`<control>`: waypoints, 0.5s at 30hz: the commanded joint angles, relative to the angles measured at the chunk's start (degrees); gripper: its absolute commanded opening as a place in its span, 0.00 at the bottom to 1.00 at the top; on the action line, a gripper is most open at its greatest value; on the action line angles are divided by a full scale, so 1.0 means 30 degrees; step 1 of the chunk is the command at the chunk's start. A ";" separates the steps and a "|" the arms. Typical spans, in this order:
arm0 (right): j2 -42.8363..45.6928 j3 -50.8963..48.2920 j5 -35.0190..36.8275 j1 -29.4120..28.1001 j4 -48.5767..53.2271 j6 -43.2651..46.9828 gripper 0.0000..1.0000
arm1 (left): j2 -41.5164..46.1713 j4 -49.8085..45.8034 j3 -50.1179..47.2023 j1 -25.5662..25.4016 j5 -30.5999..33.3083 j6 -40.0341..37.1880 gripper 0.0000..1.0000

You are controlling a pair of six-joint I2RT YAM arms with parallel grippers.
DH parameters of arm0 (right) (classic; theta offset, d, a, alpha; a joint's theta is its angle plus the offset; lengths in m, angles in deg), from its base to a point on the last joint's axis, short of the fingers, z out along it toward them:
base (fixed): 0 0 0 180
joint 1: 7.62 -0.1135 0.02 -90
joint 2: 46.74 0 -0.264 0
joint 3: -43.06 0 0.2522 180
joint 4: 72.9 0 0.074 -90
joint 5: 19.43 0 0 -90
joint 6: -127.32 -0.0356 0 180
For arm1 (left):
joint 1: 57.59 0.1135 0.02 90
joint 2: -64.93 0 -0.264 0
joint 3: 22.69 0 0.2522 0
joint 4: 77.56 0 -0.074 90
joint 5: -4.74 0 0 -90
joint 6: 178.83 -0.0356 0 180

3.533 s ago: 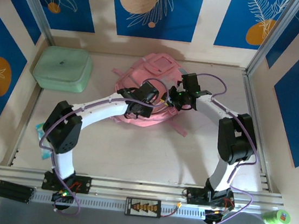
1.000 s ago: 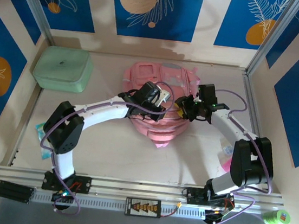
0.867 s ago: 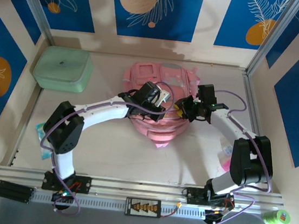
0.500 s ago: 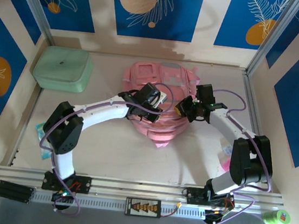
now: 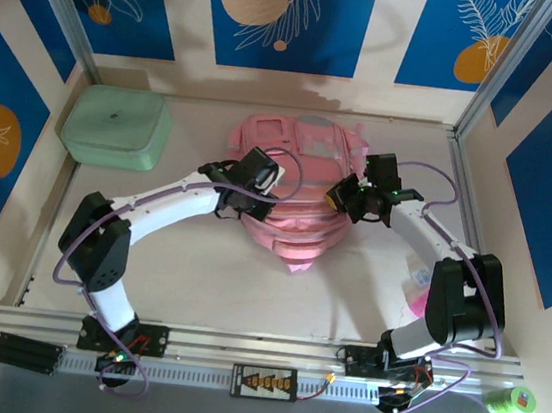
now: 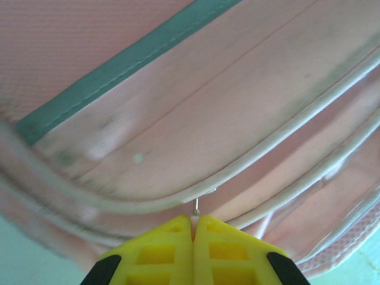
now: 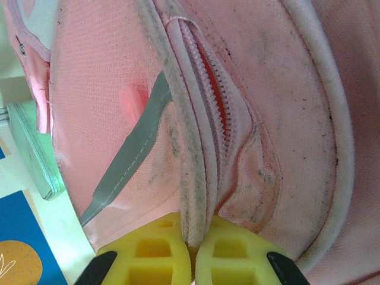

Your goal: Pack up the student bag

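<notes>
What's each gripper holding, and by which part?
The left gripper is shut on a thin metal zipper tab of the student bag. The right gripper pinches the bag's pale piped edge beside a part-open zipper.

The student bag point(image 5: 299, 224) is soft pink with paler, whitish piping, a grey-green strip point(image 6: 124, 56) across one panel and deeper coral showing inside its zip point(image 7: 215, 98). Left of the bag, the case point(image 5: 116, 127) is mint green. The left claw point(image 6: 193, 221) and right claw point(image 7: 194, 237) have bright yellow pads. Behind the bag, the walls point(image 5: 279, 16) carry deep blue panels with white leaf outlines and orange discs.
</notes>
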State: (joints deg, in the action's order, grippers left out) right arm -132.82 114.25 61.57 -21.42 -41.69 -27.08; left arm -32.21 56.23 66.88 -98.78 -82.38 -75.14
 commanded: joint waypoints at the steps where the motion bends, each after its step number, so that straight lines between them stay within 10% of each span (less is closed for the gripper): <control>1: 0.0806 0.0449 0.1146 0.0432 0.0269 0.0902 0.00 | 0.0547 -0.1407 -0.0287 0.1485 -0.0348 -0.1033 0.00; 15: -0.0422 0.1776 0.0376 -0.0004 0.0996 0.2943 0.00 | -0.2366 0.0499 0.2561 0.5381 -0.3915 -0.5428 0.00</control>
State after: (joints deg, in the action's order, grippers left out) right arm -133.06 116.98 61.79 -21.75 -39.65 -22.18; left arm -36.71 56.56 71.23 -85.45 -94.38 -87.62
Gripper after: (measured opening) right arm 0.065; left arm 0.045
